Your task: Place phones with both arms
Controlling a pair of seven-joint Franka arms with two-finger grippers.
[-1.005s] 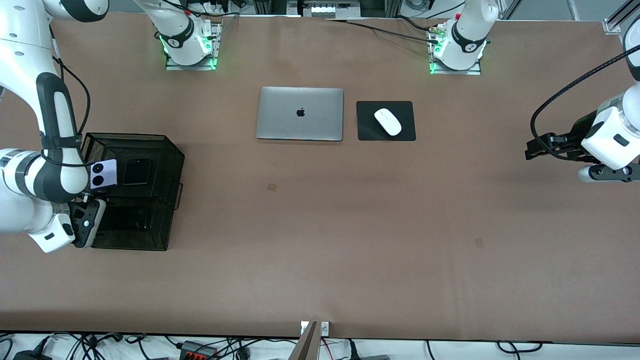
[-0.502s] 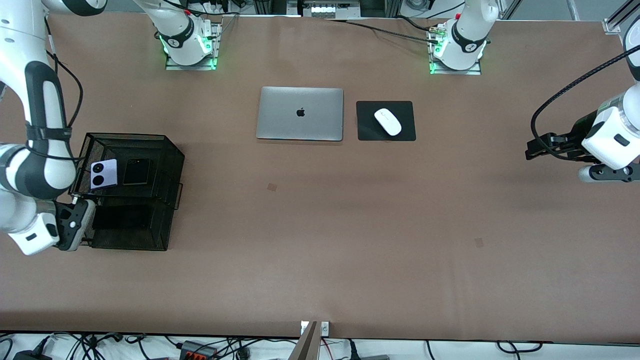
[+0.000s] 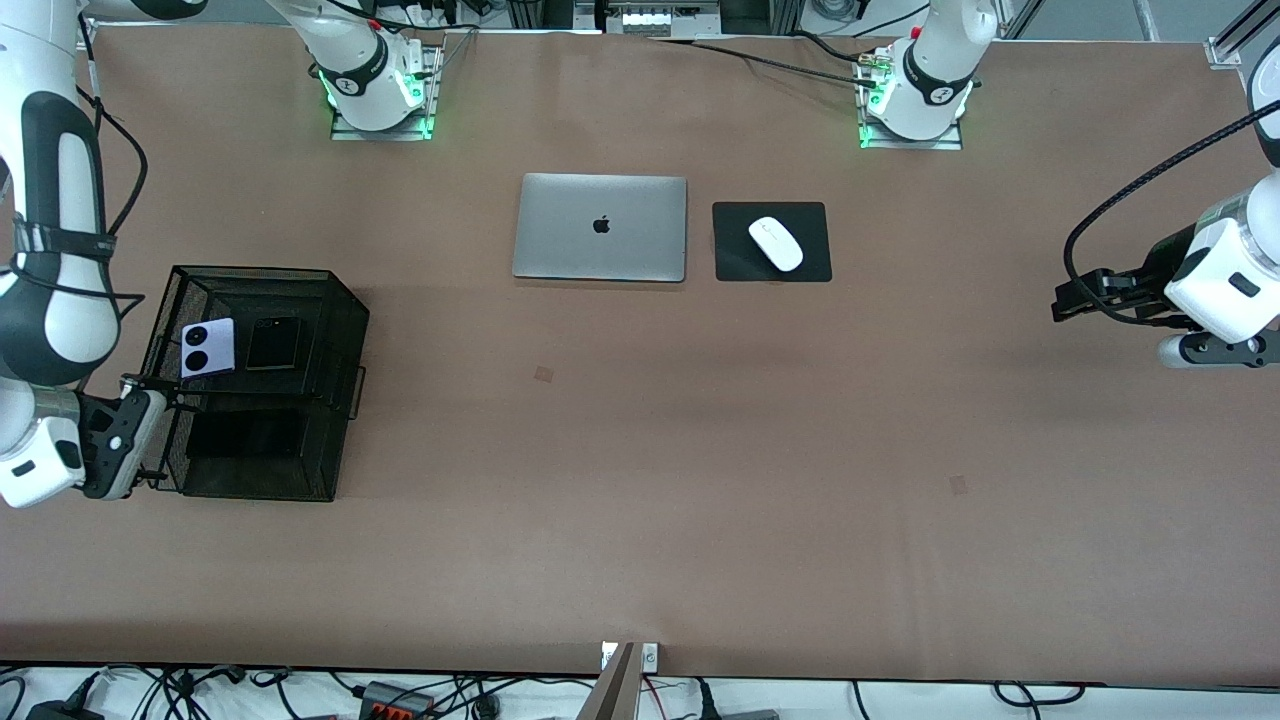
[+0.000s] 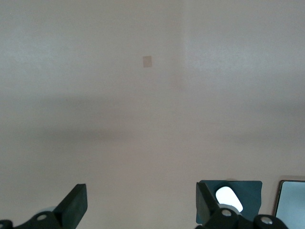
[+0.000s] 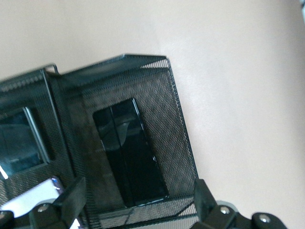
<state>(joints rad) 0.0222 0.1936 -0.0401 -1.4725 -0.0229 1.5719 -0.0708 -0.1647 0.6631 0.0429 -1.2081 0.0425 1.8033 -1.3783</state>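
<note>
Beside the mesh tray (image 3: 340, 300) holding three phones (image 3: 208, 348), the right tool (image 3: 125, 455) hangs open, empty; the left tool (image 3: 1075, 298) waits open, empty.

Wide brown matte worktop (image 3: 640, 480) under me, evenly lit, faint soft shadows banding across it. Two small darker square patches on its surface (image 3: 543, 374). Past the edge nearest the front camera, a pale floor strip with tangled black cables (image 3: 200, 690). Green lights glow at the two metal base plates (image 3: 380, 125) along the top edge.
</note>
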